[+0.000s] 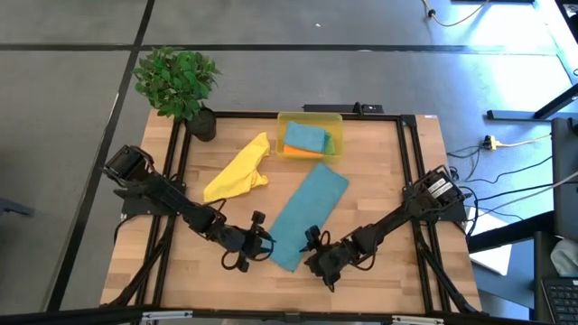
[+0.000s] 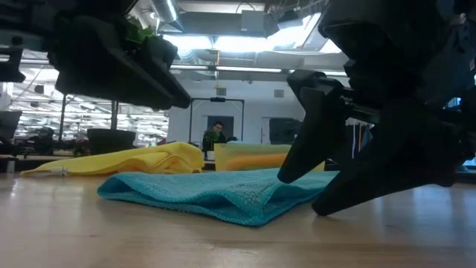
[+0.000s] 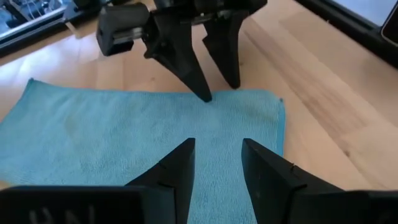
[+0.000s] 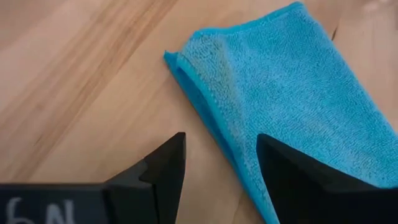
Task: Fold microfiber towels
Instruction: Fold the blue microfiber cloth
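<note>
Both grippers are hovering at the near end of the teal towel [image 1: 310,215], which is lying as a long strip, folded once, slanting across the middle of the table [image 1: 379,190]. Left gripper [image 1: 263,242] is sitting at the strip's near-left edge, fingers spread, nothing between them; the left wrist view is showing cloth under its tips and the other arm's fingers just across the strip. Right gripper [image 1: 315,246] is standing at the near-right edge, also spread and empty; its wrist view is showing the doubled corner of the towel [image 4: 292,93] just ahead of the tips, edges roughly aligned. Judging by this, the first fold is looking done and the arms are sitting between release and the next grasp. The next move is likely calling for each gripper to pinch a near corner through both layers, then carry that end toward the far end to halve the strip; lifting only the top layer would be undoing the fold. A yellow towel [image 1: 237,171] is lying crumpled left of centre, waiting. The bin [image 1: 310,120] at the far edge is holding a teal towel [image 1: 304,137] on an orange one, with a green edge beside them.
</note>
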Controlling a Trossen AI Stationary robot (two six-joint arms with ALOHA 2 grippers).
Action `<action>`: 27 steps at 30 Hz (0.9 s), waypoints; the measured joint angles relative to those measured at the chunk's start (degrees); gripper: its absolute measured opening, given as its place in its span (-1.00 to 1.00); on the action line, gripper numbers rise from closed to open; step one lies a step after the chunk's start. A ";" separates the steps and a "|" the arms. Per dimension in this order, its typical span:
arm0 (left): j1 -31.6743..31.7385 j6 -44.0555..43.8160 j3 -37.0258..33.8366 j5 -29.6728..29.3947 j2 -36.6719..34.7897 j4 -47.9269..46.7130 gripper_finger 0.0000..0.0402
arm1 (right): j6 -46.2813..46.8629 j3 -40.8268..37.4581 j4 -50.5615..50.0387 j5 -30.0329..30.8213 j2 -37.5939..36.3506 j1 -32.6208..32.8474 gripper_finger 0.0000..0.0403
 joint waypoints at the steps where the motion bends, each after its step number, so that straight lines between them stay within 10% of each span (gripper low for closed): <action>1: 0.00 -0.02 0.00 0.00 0.00 0.46 -0.38 | 0.00 0.02 -0.27 0.09 0.03 -0.11 -0.02; 27: 2.26 -2.61 0.00 0.98 9.08 5.06 -0.38 | -3.26 -0.15 3.92 13.36 1.97 -2.21 -0.02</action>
